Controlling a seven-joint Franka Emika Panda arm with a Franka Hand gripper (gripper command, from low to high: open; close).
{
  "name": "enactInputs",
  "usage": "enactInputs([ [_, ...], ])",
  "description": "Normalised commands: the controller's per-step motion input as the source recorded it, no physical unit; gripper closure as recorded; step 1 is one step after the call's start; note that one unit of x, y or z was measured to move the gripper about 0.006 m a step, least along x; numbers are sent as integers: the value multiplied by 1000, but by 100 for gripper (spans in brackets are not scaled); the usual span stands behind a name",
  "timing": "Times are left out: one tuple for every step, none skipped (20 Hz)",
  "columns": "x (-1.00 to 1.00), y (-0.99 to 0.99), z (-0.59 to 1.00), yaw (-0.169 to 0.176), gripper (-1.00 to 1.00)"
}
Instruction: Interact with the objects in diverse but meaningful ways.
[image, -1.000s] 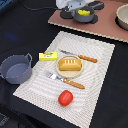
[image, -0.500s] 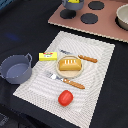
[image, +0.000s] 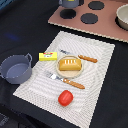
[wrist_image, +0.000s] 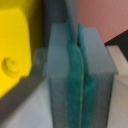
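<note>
You are looking at a striped placemat (image: 95, 75) lying on a dark table. At its middle a golden-brown bread loaf (image: 70, 64) is sitting on a pale plate (image: 62, 72). The yellow butter block (image: 48, 56) is lying just beside the plate, toward the exterior view's left. A red tomato (image: 65, 97) is resting near the mat's front edge. Two orange-handled utensils are flanking the plate — a fork (image: 65, 81) in front, a knife (image: 83, 57) behind. A grey-blue two-handled pot (image: 16, 68) is standing off the mat at the exterior view's left. Behind, a pink stovetop (image: 107, 20) is showing dark burners.

Bread loaf (image: 69, 64) on plate, tomato (image: 65, 97) nearby
</note>
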Motion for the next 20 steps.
enactInputs([
  [0, -137, -126, 24, 100],
  [-29, -131, -160, 21, 100],
  [-6, -129, -191, 19, 100],
  [0, -143, -191, 14, 100],
  [0, -163, -174, 12, 100],
  [0, -180, -160, 9, 100],
  [0, -220, -120, 6, 100],
  [17, -237, -114, 3, 100],
  [37, -237, -103, 3, 100],
  [34, -251, -117, 0, 100],
  [26, -274, -123, 0, 100],
  [29, -297, -123, 0, 100],
  [57, -286, -117, 0, 100],
  [91, -277, -109, 0, 100],
  [86, -254, -114, 0, 100],
  [120, -223, -97, 0, 100],
  [151, -217, -131, 0, 100],
  [160, -220, -151, 0, 100],
  [157, -183, -177, 0, 100],
  [194, -117, -194, 0, 100],
])
